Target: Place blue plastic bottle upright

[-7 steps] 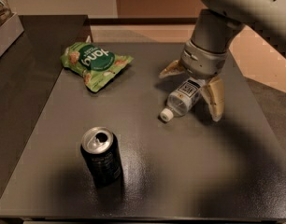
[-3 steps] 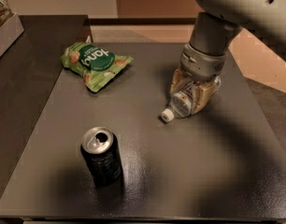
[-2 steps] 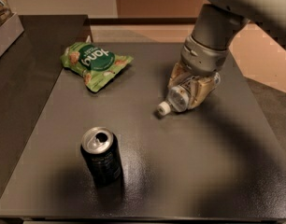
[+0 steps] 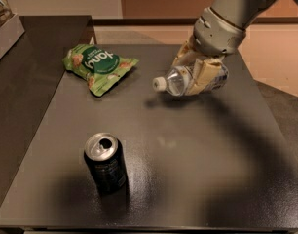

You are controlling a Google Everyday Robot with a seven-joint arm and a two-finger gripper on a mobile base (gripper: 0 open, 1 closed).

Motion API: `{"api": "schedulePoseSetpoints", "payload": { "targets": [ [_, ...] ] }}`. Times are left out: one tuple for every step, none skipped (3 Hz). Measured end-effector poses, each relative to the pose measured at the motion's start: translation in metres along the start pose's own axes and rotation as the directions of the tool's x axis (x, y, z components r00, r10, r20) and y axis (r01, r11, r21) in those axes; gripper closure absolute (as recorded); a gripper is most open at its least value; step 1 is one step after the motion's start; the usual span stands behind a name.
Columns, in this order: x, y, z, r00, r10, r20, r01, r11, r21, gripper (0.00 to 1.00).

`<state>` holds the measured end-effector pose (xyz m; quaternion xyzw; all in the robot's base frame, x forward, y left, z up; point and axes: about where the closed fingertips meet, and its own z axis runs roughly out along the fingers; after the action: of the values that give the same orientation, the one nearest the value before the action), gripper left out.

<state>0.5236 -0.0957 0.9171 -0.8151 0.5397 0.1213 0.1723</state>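
Item 1. Gripper (image 4: 196, 75): at the far right of the table, hanging from a grey arm (image 4: 231, 14) that enters from the upper right corner. Its tan fingers (image 4: 205, 74) are clamped on the body of the bottle, one on each side.

Item 2. Blue plastic bottle (image 4: 176, 81): held in the gripper, lying close to horizontal, its white cap (image 4: 159, 84) pointing left. It appears clear of the tabletop, with its shadow on the surface just below. The label end is partly hidden behind the fingers.

Item 3. Table (image 4: 202, 160): dark, slightly glossy top.

Item 4. Black drink can (image 4: 106, 163): upright, opened top, near left part of the table, well apart from the bottle.

Item 5. Green snack bag (image 4: 99, 67): lying flat at the far left of the table, left of the bottle cap.
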Motion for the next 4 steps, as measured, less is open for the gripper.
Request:
{"api": "schedulePoseSetpoints", "payload": {
  "targets": [
    [-0.021, -0.018, -0.019, 0.983, 0.11, 0.145, -0.118, 0.9917, 0.051, 1.0],
    [-0.034, -0.033, -0.033, 0.934, 0.204, 0.294, -0.235, 0.9694, 0.072, 1.0],
    [-0.044, -0.037, -0.044, 0.877, 0.245, 0.413, -0.31, 0.9459, 0.096, 1.0],
    [-0.042, -0.035, -0.05, 0.793, 0.276, 0.543, -0.391, 0.914, 0.107, 1.0]
  ]
}}
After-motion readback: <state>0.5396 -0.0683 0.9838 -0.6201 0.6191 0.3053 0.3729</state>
